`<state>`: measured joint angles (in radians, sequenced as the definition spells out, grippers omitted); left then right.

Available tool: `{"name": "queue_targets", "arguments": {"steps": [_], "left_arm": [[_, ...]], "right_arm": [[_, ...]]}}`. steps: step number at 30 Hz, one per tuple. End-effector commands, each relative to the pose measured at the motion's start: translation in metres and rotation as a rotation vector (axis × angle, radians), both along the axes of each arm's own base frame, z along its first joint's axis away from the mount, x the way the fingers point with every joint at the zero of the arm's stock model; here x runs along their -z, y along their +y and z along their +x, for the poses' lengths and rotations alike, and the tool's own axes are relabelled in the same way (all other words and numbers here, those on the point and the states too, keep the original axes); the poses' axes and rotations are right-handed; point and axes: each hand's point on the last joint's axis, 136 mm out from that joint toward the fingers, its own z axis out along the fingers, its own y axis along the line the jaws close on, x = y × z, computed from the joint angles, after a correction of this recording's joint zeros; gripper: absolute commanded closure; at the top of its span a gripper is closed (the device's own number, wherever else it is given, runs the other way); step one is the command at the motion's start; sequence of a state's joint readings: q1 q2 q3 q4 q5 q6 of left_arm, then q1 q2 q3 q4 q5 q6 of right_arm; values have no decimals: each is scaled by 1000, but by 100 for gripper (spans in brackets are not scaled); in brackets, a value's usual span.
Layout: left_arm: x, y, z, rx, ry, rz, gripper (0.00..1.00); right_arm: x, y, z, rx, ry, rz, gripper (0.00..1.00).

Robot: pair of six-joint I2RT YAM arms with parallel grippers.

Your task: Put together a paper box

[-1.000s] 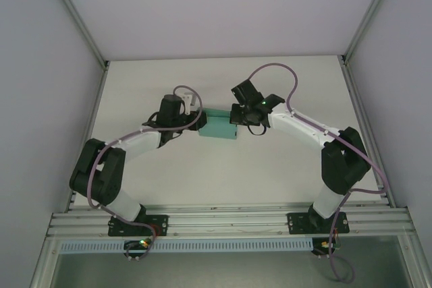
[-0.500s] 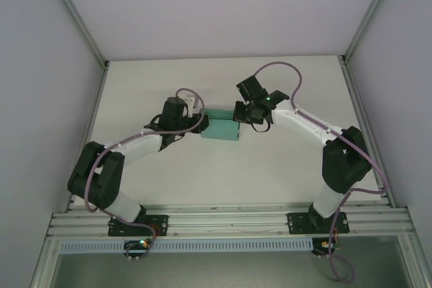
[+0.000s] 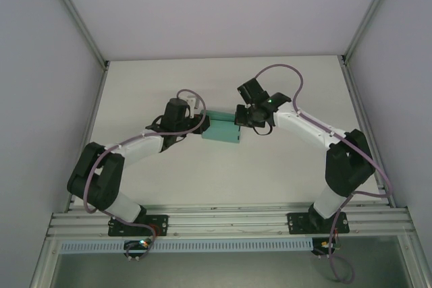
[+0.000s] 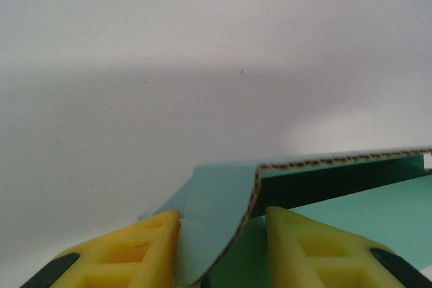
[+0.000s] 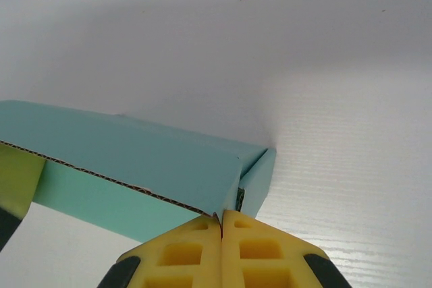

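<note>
L gripper [image 3: 204, 125]: jaws part open, yellow fingers [image 4: 128, 254] apart w/ a curled flap of the paper box [image 3: 223, 129] running up btwn them. Flap hard against one finger, its raw corrugated edge arching over toward the other. Pinched or just lying loose btwn them: can't tell. Past the fingertips, the rest of the box: a teal wall w/ dark shadow under the flap's edge, and a flat teal panel just beyond the second finger.

R gripper [image 3: 240, 117]: jaws fully closed, fingers pressed flat together along a thin seam, nothing seen btwn them. Tips butted against a corner of the box, right where the upper panel's corrugated edge meets a short end flap. Long side of the box stretching away to one side of the tips. End flap just ahead of them, angled off the body.

Seen from above: box low on the white table [image 3: 169, 79], squarely btwn the two sets of jaws. L jaws at one end, R jaws at the far corner of the opposite end, both touching it and pointing roughly at each other across it. Teal card throughout, lighter on the top face, w/ a darker strip along the side farther from the arm bases. Purple cables [image 3: 277, 67] looping above both wrists, clear of the jaws and of the box.
</note>
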<state>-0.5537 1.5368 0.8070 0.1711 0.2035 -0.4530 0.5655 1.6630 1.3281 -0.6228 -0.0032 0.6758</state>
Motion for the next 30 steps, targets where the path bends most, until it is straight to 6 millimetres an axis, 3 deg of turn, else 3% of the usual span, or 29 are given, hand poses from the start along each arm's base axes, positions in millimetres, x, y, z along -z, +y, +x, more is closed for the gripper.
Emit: {"name": "queue_targets", "arguments": {"steps": [1,13,17,24,28,30], "left_arm": [[36,22,-16,-61,119,106,65],[30,14,-23,-54,96,114,65],[21,10,-28,-31,70,102,58],[-16,7,-36,15,2,91,38],[-39,8,-49,62,-25,87,20],[-44,14,-55,76,-32,113,16]], "right_arm": [[11,-16,-26,2,63,-107,100],[28,-14,-41,61,44,-220,100],[34,-22,-42,78,23,-237,100],[21,-16,-33,52,-39,-219,100],[16,-12,-28,45,-49,-213,100],[15,-10,-28,33,-46,-209,100]]}}
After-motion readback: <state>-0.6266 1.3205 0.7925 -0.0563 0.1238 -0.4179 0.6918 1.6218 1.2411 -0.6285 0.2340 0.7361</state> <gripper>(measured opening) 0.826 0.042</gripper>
